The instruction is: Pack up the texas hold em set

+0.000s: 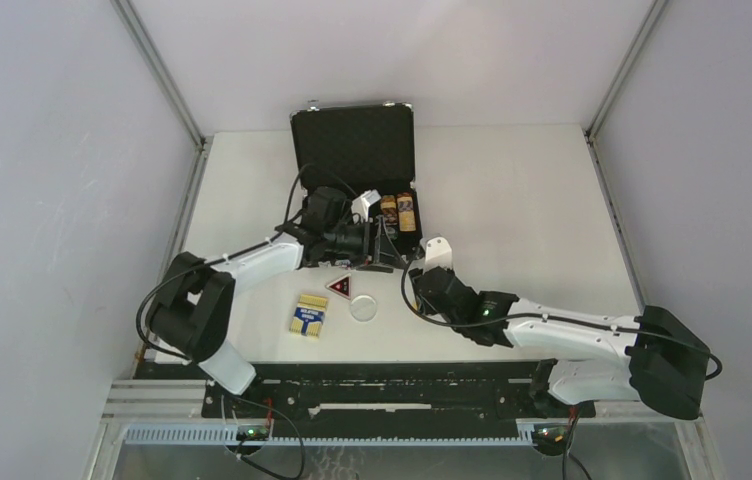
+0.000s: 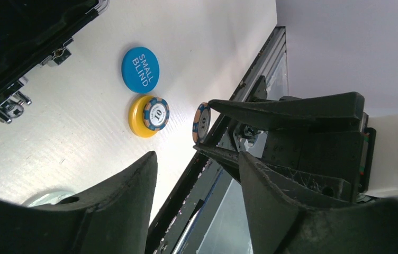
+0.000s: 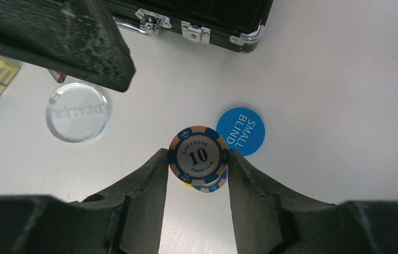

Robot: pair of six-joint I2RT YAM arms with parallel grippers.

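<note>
My right gripper [image 3: 198, 159] is shut on a blue-and-tan "10" poker chip [image 3: 198, 155], pinched by its rim a little above the table. Right under it, a second such chip [image 2: 156, 114] lies on the yellow disc [image 2: 139, 119]. The blue "SMALL BLIND" disc [image 3: 241, 130] lies just beside them. My left gripper [image 2: 197, 169] is open and empty, close by on the briefcase side. The black briefcase [image 1: 352, 150] stands open at the back, with rows of chips [image 1: 397, 212] in it. In front lie the card box [image 1: 309, 315], the triangular token [image 1: 340, 287] and the clear "DEALER" disc [image 3: 77, 112].
The briefcase's front latches [image 3: 189, 29] are just beyond the held chip. One left fingertip [image 3: 80, 47] hangs over the dealer disc in the right wrist view. A black rail [image 1: 392, 385] runs along the table's near edge.
</note>
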